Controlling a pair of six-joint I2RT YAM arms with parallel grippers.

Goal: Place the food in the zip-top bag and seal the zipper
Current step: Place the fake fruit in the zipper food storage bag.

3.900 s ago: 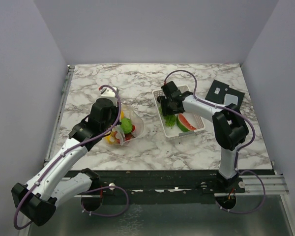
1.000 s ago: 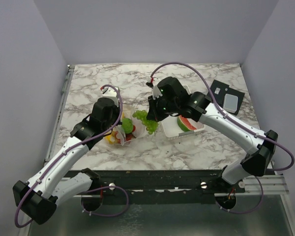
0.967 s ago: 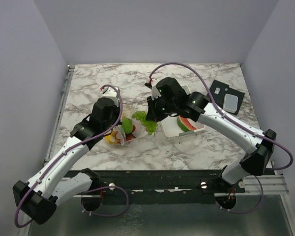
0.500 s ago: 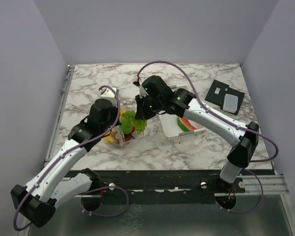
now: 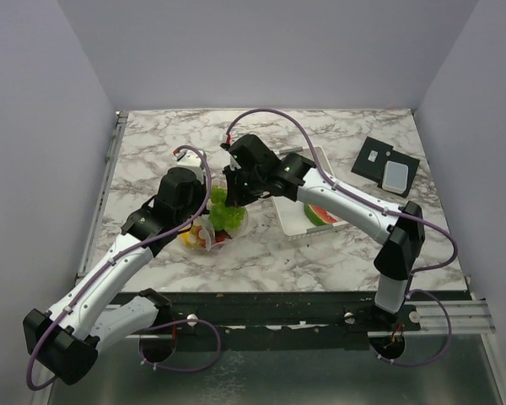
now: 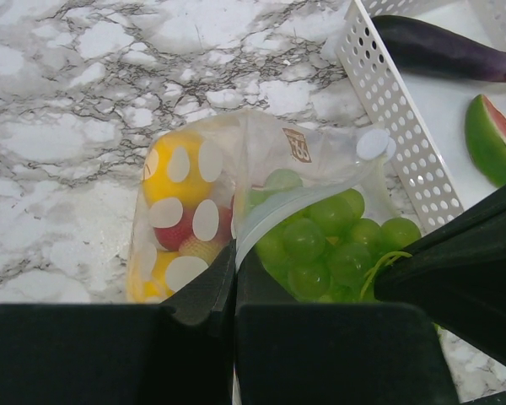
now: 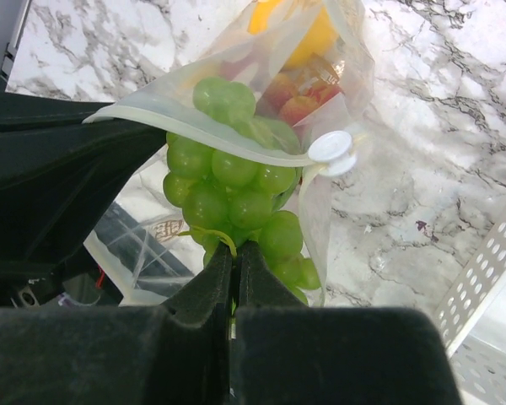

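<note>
The zip-top bag [image 5: 204, 236] lies on the marble, with yellow and red food showing through it [image 6: 173, 198]. My left gripper [image 6: 234, 270] is shut on the bag's mouth edge, holding up the zipper [image 6: 295, 207] with its white slider [image 6: 372, 143]. My right gripper [image 7: 234, 253] is shut on the stem of a green grape bunch [image 7: 232, 190], which hangs partly inside the open mouth [image 5: 228, 215]. In the top view the right gripper [image 5: 231, 201] is just above the bag, close to the left gripper [image 5: 204, 219]. A watermelon slice [image 5: 322, 213] and an eggplant [image 6: 443, 51] lie in the basket.
The white perforated basket [image 5: 297, 229] stands just right of the bag; its wall [image 6: 396, 110] is near the bag's mouth. A black plate with a pale card [image 5: 388, 166] lies at the back right. Both arms crowd over the bag.
My right arm lifted the grape bunch out of the basket and carried it leftwards to the bag's mouth, where it hangs partly in. The left gripper kept hold of the bag edge.
</note>
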